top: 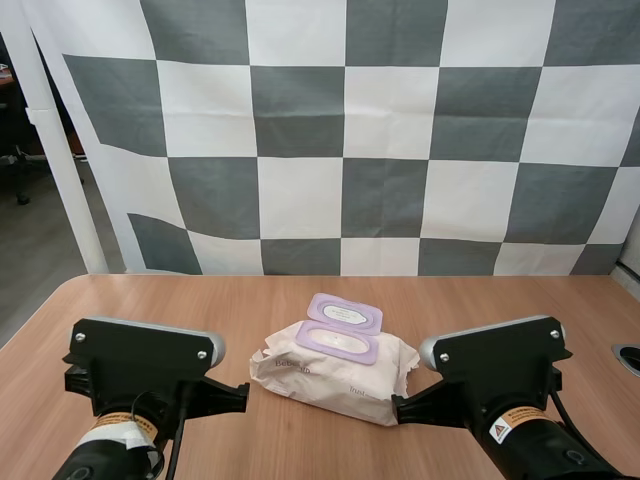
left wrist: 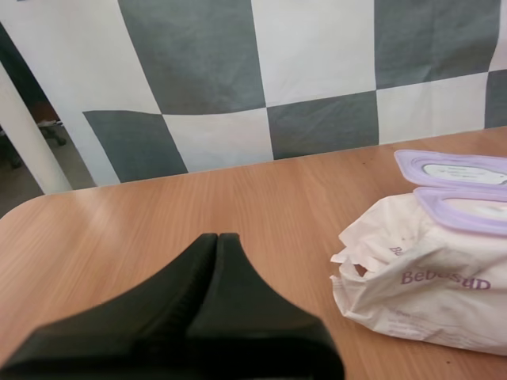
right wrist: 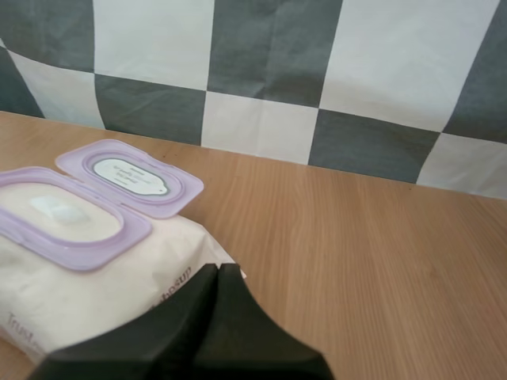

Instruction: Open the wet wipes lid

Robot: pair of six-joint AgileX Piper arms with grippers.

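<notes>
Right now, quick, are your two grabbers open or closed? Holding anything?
Left gripper: closed, holding nothing.
Right gripper: closed, holding nothing, next to the pack of wipes.

Tally for this entry.

- Wet wipes: I count 1 pack of wet wipes (top: pixel 335 380), lower centre of the high frame.
- On it: 1 lid (top: pixel 345 313), purple, and 1 purple-rimmed opening (top: pixel 336 342) just beside it. That makes 2 purple ovals in all.
- Tufts of wipe in that opening: 1.
- Supporting surface: 1 table (top: pixel 200 310).
- My arms: 2, the left arm (top: pixel 140 360) at lower left and the right arm (top: pixel 500 365) at lower right.
- Grippers: 2, my left gripper (left wrist: pixel 217 237) and my right gripper (right wrist: pixel 218 269). Each has 2 black fingers, 4 in total, and each pair is pressed together into one wedge.
</notes>
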